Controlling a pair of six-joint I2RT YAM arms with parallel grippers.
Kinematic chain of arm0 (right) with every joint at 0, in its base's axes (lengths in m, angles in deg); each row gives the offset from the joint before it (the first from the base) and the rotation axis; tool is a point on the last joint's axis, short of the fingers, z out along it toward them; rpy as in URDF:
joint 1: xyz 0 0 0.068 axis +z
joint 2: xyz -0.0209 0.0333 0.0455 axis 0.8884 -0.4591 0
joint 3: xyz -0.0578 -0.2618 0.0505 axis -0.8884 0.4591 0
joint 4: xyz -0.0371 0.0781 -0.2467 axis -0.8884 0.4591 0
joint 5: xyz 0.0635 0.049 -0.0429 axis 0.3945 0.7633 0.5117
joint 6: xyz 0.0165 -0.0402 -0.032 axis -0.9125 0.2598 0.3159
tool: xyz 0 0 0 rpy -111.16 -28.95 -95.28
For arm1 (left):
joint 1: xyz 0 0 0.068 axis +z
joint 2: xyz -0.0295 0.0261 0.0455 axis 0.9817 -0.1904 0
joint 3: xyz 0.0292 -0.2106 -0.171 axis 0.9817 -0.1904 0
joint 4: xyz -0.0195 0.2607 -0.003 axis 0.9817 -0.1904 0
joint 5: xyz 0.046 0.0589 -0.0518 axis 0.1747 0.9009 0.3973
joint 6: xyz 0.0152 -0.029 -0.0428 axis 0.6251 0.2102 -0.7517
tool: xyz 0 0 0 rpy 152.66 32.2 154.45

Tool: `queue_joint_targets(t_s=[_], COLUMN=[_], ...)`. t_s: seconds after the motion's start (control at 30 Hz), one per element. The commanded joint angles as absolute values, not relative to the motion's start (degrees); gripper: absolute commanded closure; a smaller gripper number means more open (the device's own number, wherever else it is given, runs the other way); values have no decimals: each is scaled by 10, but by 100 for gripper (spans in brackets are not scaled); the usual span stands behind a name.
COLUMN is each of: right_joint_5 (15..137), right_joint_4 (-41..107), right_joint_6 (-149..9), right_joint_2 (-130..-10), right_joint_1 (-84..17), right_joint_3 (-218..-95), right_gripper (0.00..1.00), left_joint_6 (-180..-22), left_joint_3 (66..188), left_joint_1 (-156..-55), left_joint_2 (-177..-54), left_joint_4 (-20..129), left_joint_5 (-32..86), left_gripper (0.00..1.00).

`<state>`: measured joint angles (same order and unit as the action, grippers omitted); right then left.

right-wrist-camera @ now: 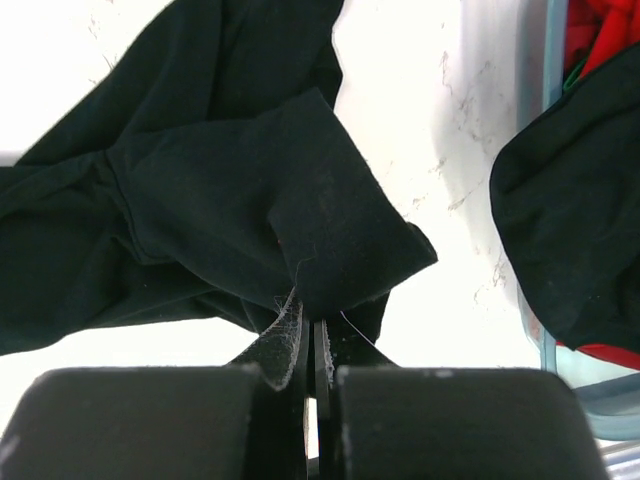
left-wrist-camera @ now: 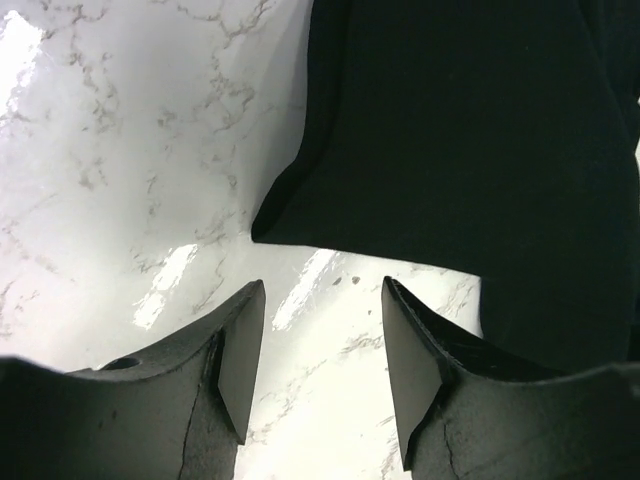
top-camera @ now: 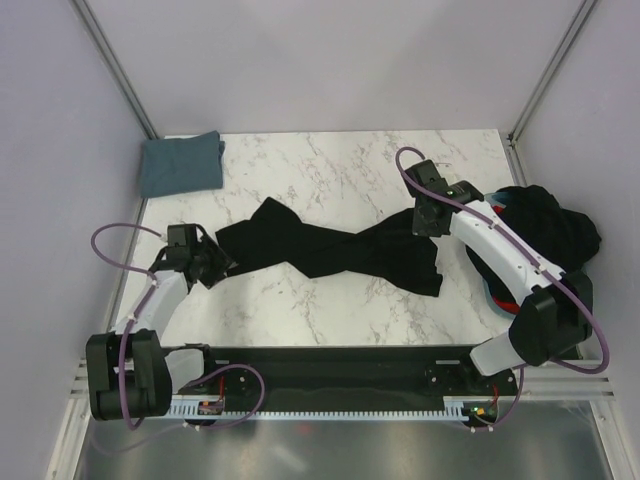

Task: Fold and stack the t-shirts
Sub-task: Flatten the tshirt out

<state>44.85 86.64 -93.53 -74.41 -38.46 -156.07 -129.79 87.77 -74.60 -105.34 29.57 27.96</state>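
Surface: white marble-patterned tabletop [top-camera: 340,180], walled in pale grey.
Right jaws: your right gripper [right-wrist-camera: 310,335] is pinched tight on a fold of the large black fabric t-shirt [right-wrist-camera: 220,200].
Left jaws: your left gripper [left-wrist-camera: 322,300] stands parted and empty, just short of that shirt's hem.
Shirt: lies twisted on the tabletop between your two arms.
Far-left corner: folded slate blue-grey t-shirt [top-camera: 180,165].
Right edge: light blue plastic tub [right-wrist-camera: 548,60] holding a heap of black and red shirts [top-camera: 550,225].

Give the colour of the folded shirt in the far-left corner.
The folded shirt is slate blue-grey; top external view.
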Motion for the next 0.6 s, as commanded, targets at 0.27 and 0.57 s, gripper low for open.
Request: queue_joint_targets(t_s=[0.27, 0.57], right_joint_5=[460, 452], right_joint_4=[829, 823], right_joint_6=[-937, -932], right_joint_2=[-709, -711], right_joint_1=[-386, -386], right_joint_3=[-1512, -1499], right_gripper=[100, 100], left_joint_6=[-1347, -1347], left_joint_3=[840, 823], left_joint_1=[-745, -762], left_joint_2=[-1097, -1109], left_joint_4=[426, 454], left_joint_5=[327, 339], left_gripper=[47, 52])
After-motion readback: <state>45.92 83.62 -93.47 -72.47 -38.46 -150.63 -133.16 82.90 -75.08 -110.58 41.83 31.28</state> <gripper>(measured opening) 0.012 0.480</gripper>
